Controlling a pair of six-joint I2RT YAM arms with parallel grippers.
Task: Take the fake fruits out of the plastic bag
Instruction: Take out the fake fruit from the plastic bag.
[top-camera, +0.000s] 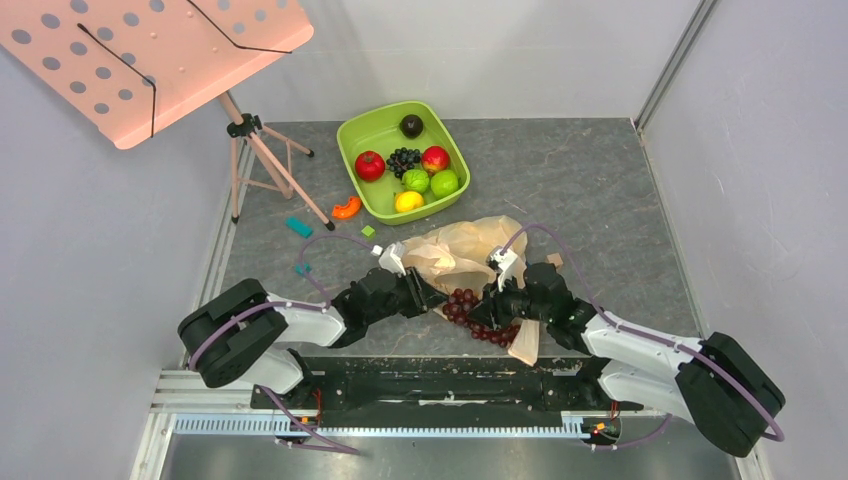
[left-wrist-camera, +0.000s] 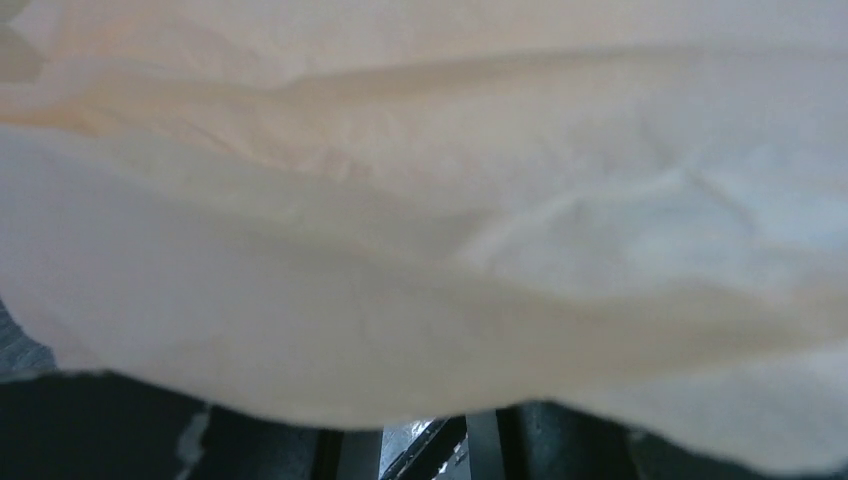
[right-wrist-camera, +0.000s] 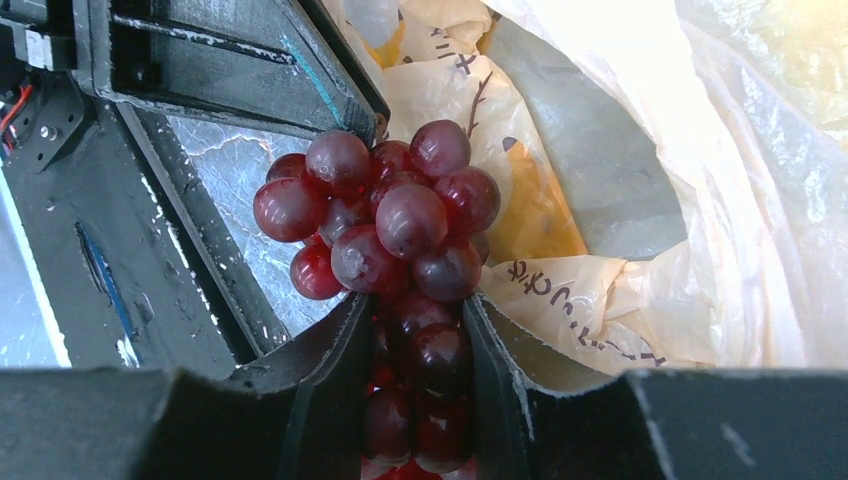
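Note:
The peach-beige plastic bag (top-camera: 462, 250) lies crumpled on the grey mat between my two grippers. My right gripper (right-wrist-camera: 415, 310) is shut on the dark red-purple grape bunch (right-wrist-camera: 395, 215), which sits at the bag's near edge (top-camera: 472, 312), near the mat's front edge. The bag's printed film (right-wrist-camera: 600, 200) lies open behind the grapes, and a yellow patch (right-wrist-camera: 540, 215) shows through it; I cannot tell what it is. My left gripper (top-camera: 425, 295) is at the bag's near-left edge. Bag film (left-wrist-camera: 420, 220) fills the left wrist view and hides the fingers. I can make out no banana.
A green tub (top-camera: 350, 135) behind the bag holds several fruits and a blackish-blue grape bunch (top-camera: 403, 160). A pink music stand (top-camera: 150, 60) on a tripod (top-camera: 270, 165) stands at back left. Small orange (top-camera: 346, 208), teal (top-camera: 298, 227) and green (top-camera: 368, 231) blocks lie left of the bag.

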